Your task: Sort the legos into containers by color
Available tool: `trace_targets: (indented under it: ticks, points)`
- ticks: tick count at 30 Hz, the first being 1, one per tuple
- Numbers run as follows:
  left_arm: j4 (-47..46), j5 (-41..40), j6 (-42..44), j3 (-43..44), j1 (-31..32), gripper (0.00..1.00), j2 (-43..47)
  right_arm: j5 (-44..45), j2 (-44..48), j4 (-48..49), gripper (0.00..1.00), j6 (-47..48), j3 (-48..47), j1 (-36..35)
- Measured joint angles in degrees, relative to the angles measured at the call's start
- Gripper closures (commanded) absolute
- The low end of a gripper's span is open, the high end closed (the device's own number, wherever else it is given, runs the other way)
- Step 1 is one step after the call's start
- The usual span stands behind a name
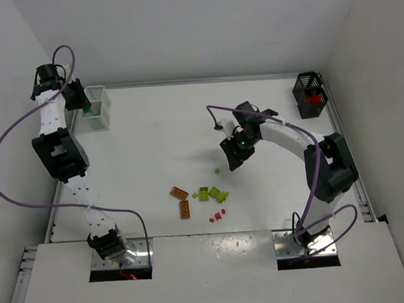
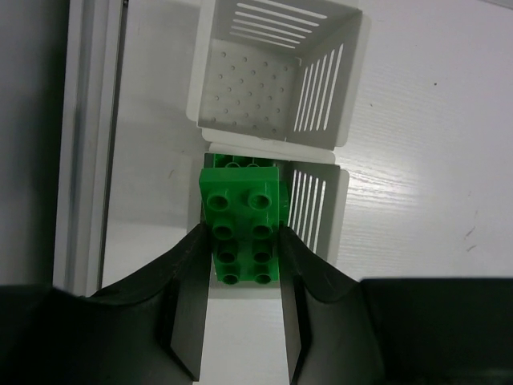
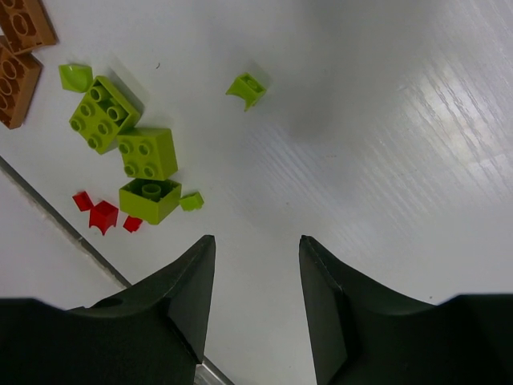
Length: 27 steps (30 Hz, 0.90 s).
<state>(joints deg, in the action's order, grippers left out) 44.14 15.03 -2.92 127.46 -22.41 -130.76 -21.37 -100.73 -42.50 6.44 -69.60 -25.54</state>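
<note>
Bright, even light is thrown from overhead, and the white table (image 1: 160, 147) is slightly washed out in the top external view. Streaked glare is seen on it at the right of the right wrist frame, while short, soft shadows are cast beside the lime bricks (image 3: 147, 152). The fingers (image 2: 188, 305) along the bottom of both wrist frames are rendered almost black, without detail. The green brick (image 2: 240, 224) and white bin (image 2: 321, 80) are shown sharp.

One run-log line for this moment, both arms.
left fingers: holding green brick over white bin | right fingers: open, empty, hovering near lime bricks
</note>
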Motion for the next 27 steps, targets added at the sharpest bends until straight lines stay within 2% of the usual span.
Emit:
trace_targets:
  ticks: [1, 5, 7, 8, 13, 15, 16, 18, 22, 27]
  points:
    - [0.0, 0.0, -0.1, 0.0, 0.0, 0.59, -0.4, 0.2, 0.0, 0.0, 0.53, 0.0, 0.0, 0.0]
    - [0.0, 0.0, -0.2, 0.0, 0.2, 0.39, -1.4, 0.6, 0.0, 0.0, 0.52, 0.0, 0.0, -0.1]
    - [-0.1, 0.0, -0.2, 0.0, 0.4, 0.32, -1.5, 0.8, 0.0, 0.0, 0.51, 0.0, 0.0, -0.1]
    - [0.0, 0.0, -0.2, 0.1, 0.6, 0.25, -1.6, 0.8, 0.0, 0.0, 0.49, 0.0, 0.0, -0.1]
    - [-0.3, 0.4, -0.2, 1.3, 1.3, 0.18, -1.3, 0.7, 1.2, 0.2, 0.41, 0.7, 0.9, -0.7]
    - [-0.3, 0.9, 0.3, 1.2, 1.5, 0.07, -0.3, 0.4, 3.4, 0.2, 0.39, 1.7, 2.6, -1.3]
    - [-0.4, 1.3, 0.7, 0.7, 1.6, 0.0, 0.6, 0.4, 4.8, 0.0, 0.3, 2.2, 3.4, -1.7]
    - [-0.7, 2.6, 1.3, -2.1, 1.7, 0.0, 4.3, 0.0, 7.8, -0.7, 0.27, 3.5, 4.7, -3.1]
    - [-0.9, 6.9, 2.2, -13.2, 2.1, 0.0, 17.1, -1.7, 11.7, -2.5, 0.27, 6.5, 5.7, -7.3]
    - [-0.8, 13.1, 2.4, -26.1, 3.0, 0.0, 30.9, -3.1, 12.0, -4.8, 0.36, 8.5, 6.3, -16.3]
